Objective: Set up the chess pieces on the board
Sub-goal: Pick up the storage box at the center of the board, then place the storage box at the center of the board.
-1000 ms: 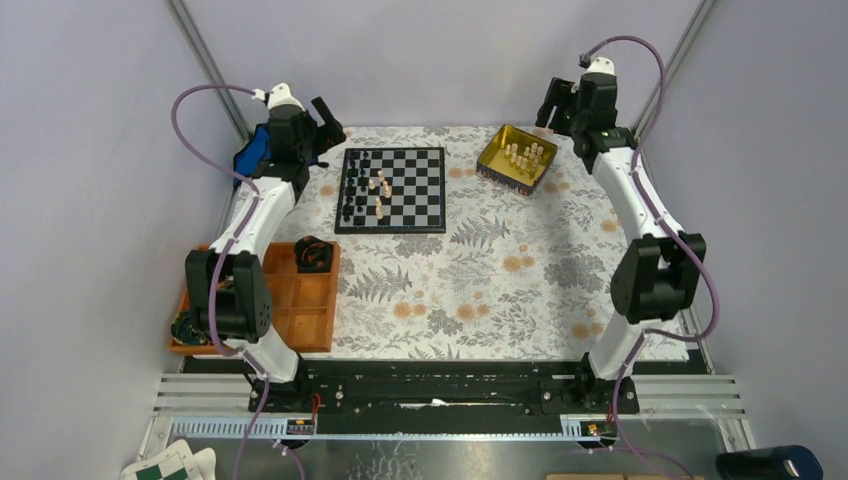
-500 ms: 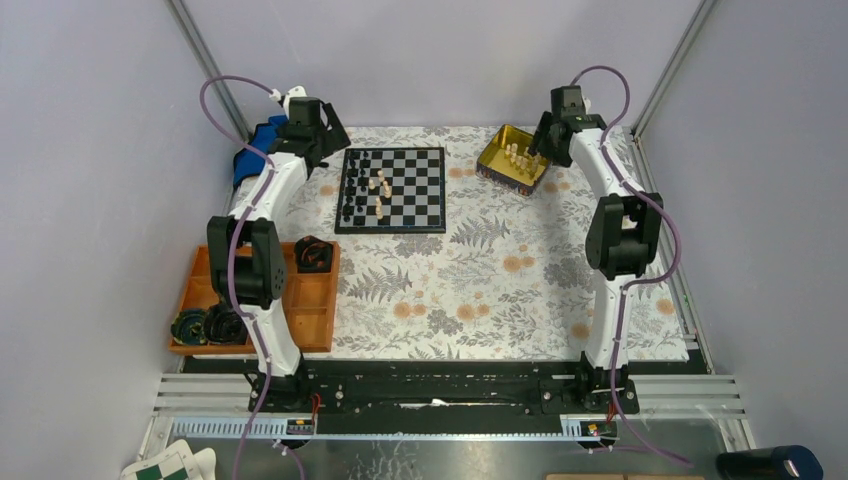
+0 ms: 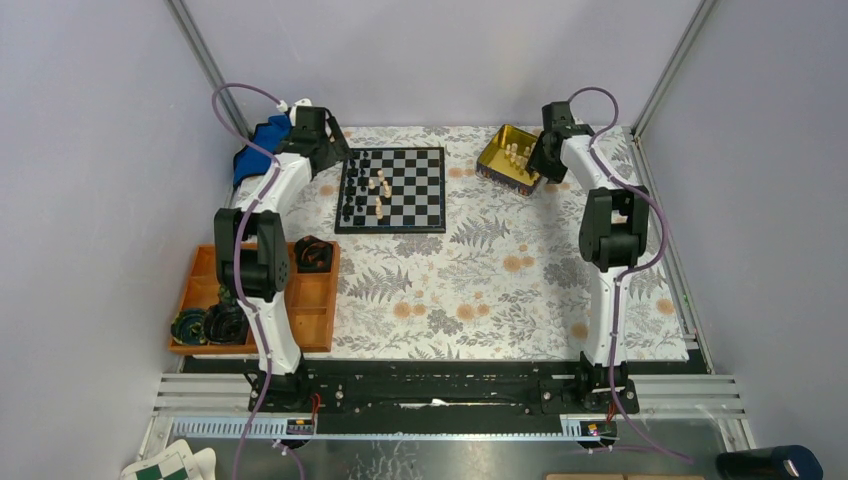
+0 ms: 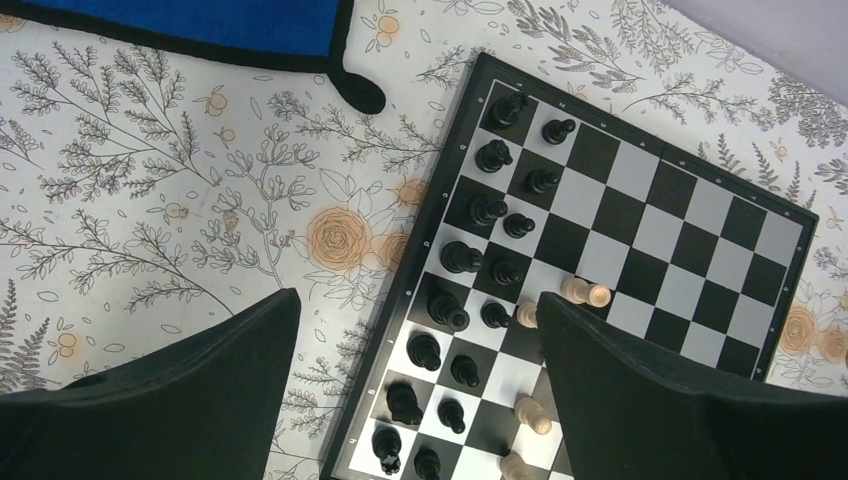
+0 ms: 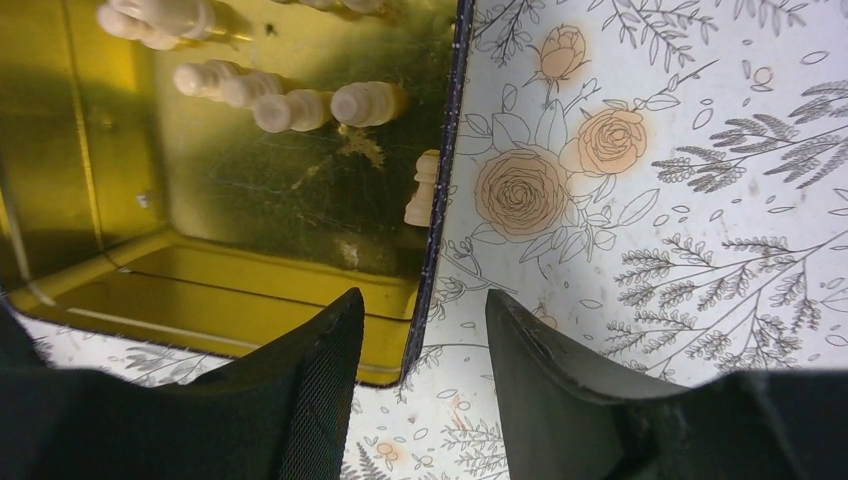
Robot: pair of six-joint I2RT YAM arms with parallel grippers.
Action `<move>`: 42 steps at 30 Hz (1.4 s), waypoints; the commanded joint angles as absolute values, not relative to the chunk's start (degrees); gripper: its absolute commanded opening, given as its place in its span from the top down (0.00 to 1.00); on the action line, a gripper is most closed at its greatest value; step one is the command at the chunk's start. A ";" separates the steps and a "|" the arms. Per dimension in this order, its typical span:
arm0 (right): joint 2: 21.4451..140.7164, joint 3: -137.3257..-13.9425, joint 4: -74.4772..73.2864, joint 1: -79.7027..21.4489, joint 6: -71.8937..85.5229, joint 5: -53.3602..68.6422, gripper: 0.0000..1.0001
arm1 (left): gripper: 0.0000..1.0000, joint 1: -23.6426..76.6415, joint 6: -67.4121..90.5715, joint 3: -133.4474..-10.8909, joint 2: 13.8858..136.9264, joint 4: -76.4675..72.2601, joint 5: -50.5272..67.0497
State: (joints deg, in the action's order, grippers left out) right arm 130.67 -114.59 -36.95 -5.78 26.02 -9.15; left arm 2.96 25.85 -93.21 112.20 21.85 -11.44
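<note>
**A:** The board (image 3: 420, 190) sits far-centre on the cloth (image 3: 480, 280). Black pieces (image 4: 487, 210) stand in two files along its left edge. A few pale pieces (image 3: 380, 190) are scattered just inside them, and one looks tipped.

**B:** And the other pale pieces?

**A:** Clustered in the tin (image 5: 250, 220), off to the board's right, well apart from it.

**B:** Arms?

**A:** Both reach to the far side. The left gripper (image 4: 417, 298) points down over the board's left edge, jaws spread wide, holding nothing. The right gripper (image 5: 422, 297) hangs astride the tin's wall, jaws apart, nothing clamped. One pale piece lies on its side just inside that wall.
</note>
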 commanded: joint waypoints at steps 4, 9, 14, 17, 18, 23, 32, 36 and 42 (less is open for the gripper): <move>133.90 -117.30 -36.63 -5.67 27.55 -9.08 0.50 | 0.05 3.16 24.00 -94.91 114.30 22.15 -13.68; 135.20 -118.18 -36.44 -5.21 27.64 -9.37 0.64 | 0.05 3.16 23.69 -95.10 115.43 22.17 -14.25; 134.38 -117.18 -36.53 -4.02 27.72 -10.07 0.84 | 0.06 2.84 23.76 -95.03 115.43 22.15 -14.85; 132.61 -115.11 -36.35 -3.17 27.43 -11.26 0.91 | 0.06 2.65 24.18 -94.95 115.34 22.15 -14.91; 131.88 -114.08 -36.23 -2.84 27.35 -11.38 0.93 | 0.06 2.64 24.25 -94.85 115.32 22.26 -14.88; 127.08 -107.99 -35.68 -0.65 27.14 -12.82 1.00 | 0.06 2.64 25.08 -94.37 115.30 22.95 -15.64; 116.88 -98.38 -37.57 2.52 23.42 -17.92 1.00 | 0.06 2.64 26.84 -92.85 114.78 23.78 -17.10; 113.15 -94.75 -38.56 4.48 22.28 -19.94 1.00 | 0.06 2.40 28.54 -92.68 115.25 24.58 -17.77; 110.54 -92.91 -39.41 6.87 21.03 -21.43 0.99 | 0.06 2.29 30.63 -92.09 116.48 25.09 -17.58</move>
State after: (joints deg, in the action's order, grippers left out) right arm 115.52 -92.90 -39.62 5.74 22.31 -18.26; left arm 2.59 28.47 -92.99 115.70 24.21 -15.99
